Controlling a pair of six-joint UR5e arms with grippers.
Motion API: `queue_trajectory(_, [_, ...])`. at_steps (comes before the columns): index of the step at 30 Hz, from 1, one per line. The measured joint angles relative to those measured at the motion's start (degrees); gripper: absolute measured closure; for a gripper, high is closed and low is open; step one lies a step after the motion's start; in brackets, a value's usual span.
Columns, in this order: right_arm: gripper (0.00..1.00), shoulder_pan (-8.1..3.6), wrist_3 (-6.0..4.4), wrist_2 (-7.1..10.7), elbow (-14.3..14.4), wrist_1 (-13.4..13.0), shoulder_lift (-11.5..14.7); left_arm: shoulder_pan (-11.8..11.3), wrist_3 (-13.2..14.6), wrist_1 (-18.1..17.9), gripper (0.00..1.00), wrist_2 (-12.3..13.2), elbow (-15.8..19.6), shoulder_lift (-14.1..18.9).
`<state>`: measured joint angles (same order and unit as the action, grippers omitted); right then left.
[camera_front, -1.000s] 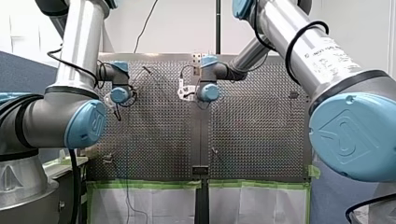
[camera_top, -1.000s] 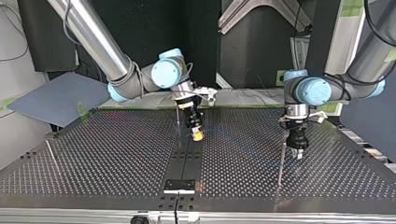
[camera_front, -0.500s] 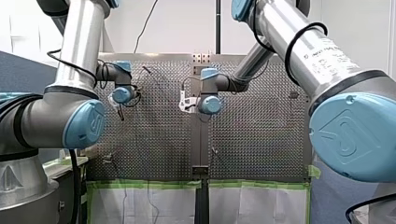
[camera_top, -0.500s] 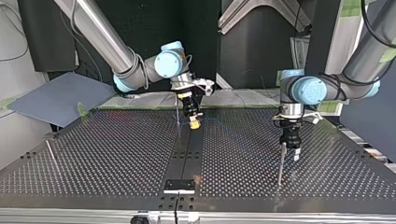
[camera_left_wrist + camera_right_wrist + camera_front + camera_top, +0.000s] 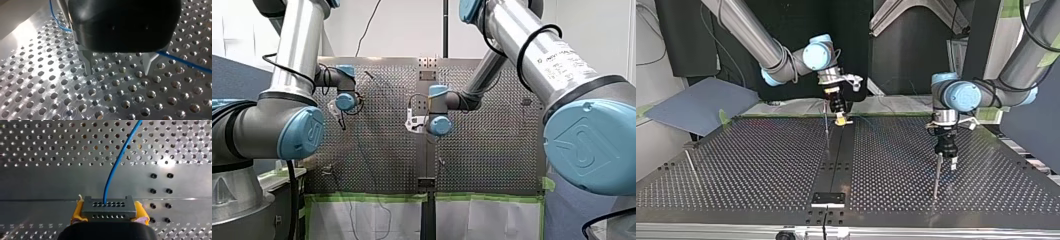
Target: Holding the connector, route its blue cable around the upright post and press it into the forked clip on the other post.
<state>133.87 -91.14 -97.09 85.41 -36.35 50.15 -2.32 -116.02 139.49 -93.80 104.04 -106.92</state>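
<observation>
1. Gripping the connector (image 5: 108, 207) between its yellow pads (image 5: 77, 211), my right hand (image 5: 108, 214) is clamping the grey block with one pad on each end.
2. The blue cable (image 5: 117, 162) is leaving the connector's hole-patterned face and curving away over the perforated desk (image 5: 37, 147).
3. In the top view, my right hand is hanging over the dark centre strip (image 5: 838, 160) at the desk's 12 o'clock edge. An upright post (image 5: 826, 127) is standing just beside it at its 9 o'clock.
4. My left hand (image 5: 118, 67) is standing open over the desk, with its metal fingers (image 5: 87, 63) spread and nothing between them.
5. In the left wrist view, a stretch of the blue cable is passing just beside one of those fingers. Whether it is touching the finger cannot be told.
6. In the top view, my left hand is hovering toward the desk's 3 o'clock side. A second post (image 5: 936, 175) is standing just beside it at its 7 o'clock.
</observation>
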Motion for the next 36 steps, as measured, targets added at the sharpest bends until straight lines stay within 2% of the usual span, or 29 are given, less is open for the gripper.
queue_trajectory(3, [1.0, 0.2, 0.18, -0.82, 1.45, -1.29, -0.35, 0.14, -0.08, 0.0, 0.02, -0.02, 0.0, 0.0])
queue_trajectory(7, [1.0, 0.48, 0.91, -1.93, 3.5, -1.48, -1.88, 0.27, -0.31, 0.0, 0.02, -0.08, 0.0, 0.01])
queue_trajectory(11, [1.0, 0.84, 1.52, -4.11, 5.96, -0.97, -4.23, 0.39, -0.4, 0.0, 0.02, -0.59, 0.0, 0.01])
queue_trajectory(16, [1.0, 1.05, 1.62, -6.47, 8.41, -1.81, -6.58, 0.48, -0.43, 0.0, 0.02, -1.09, 0.0, -0.01])
queue_trajectory(24, [1.0, 0.28, 1.68, -7.98, 11.9, -5.19, -7.78, 0.54, -0.43, 0.0, 0.02, -1.17, 0.0, -0.01])
queue_trajectory(36, [1.0, -1.41, 1.83, -10.74, 12.53, -9.03, -12.59, 0.57, -0.43, 0.0, 0.02, -1.25, 0.0, -0.01])
